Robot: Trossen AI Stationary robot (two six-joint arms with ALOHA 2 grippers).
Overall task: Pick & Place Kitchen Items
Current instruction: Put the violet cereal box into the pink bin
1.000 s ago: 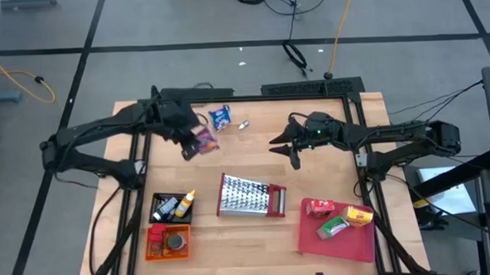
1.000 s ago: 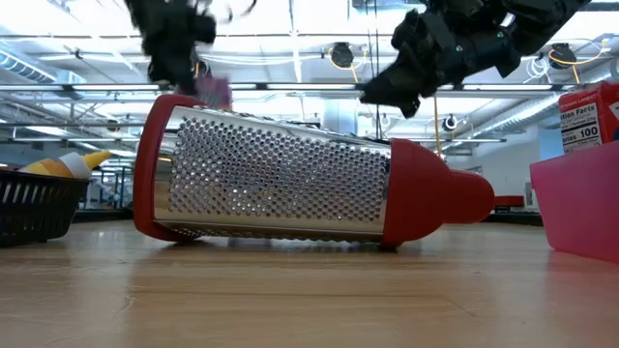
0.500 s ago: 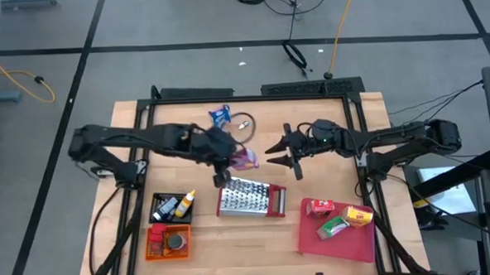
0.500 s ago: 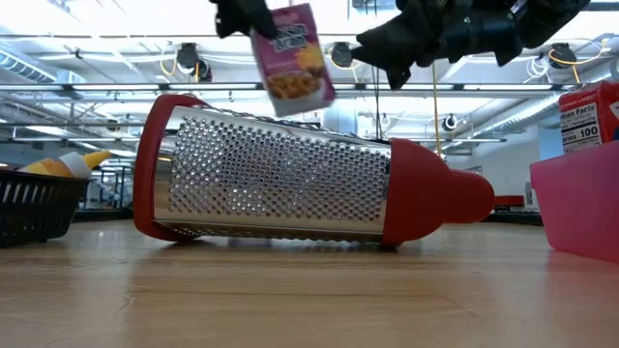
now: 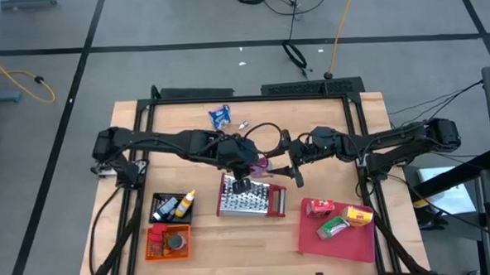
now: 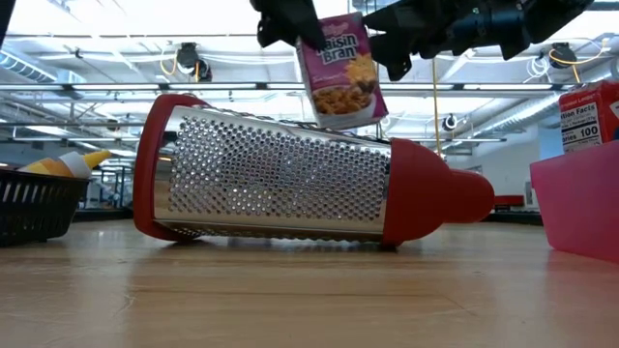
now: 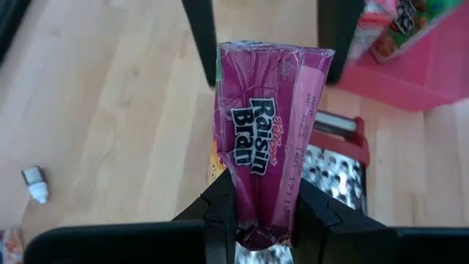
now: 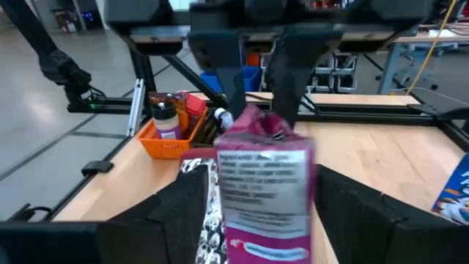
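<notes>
A pink-purple Raisin Bran box [image 5: 261, 162] is in the air above the steel grater [image 5: 252, 195], near the table's middle. My left gripper [image 5: 248, 159] reaches in from the left and is shut on the box. My right gripper [image 5: 286, 162] comes in level from the right and is open. In the right wrist view the box [image 8: 265, 187] stands between its two spread fingers [image 8: 183, 213], with a gap on each side. The low view shows the box [image 6: 340, 72] tilted, just above the grater [image 6: 280, 179]. My left gripper [image 7: 256, 216] pinches the box between its two fingers by one narrow end [image 7: 258, 209], a finger on each broad face. The fingers slant steeply down from the table's left. The box is lifted clear over the grater and juts ahead of the fingers toward my right gripper.
A red tray [image 5: 316, 240] at the near right holds a few packets. A black basket [image 5: 156, 199] with small bottles and an orange basket [image 5: 150, 249] with a dark jar stand at the near left. A blue packet [image 5: 220, 115] and a tiny white bottle [image 5: 244, 124] lie near the far edge.
My left gripper has carried the box from the table's far left to the middle, over the grater and up to my right gripper. The box has turned so that its free end points right. My right gripper has edged toward the near edge, staying open.
</notes>
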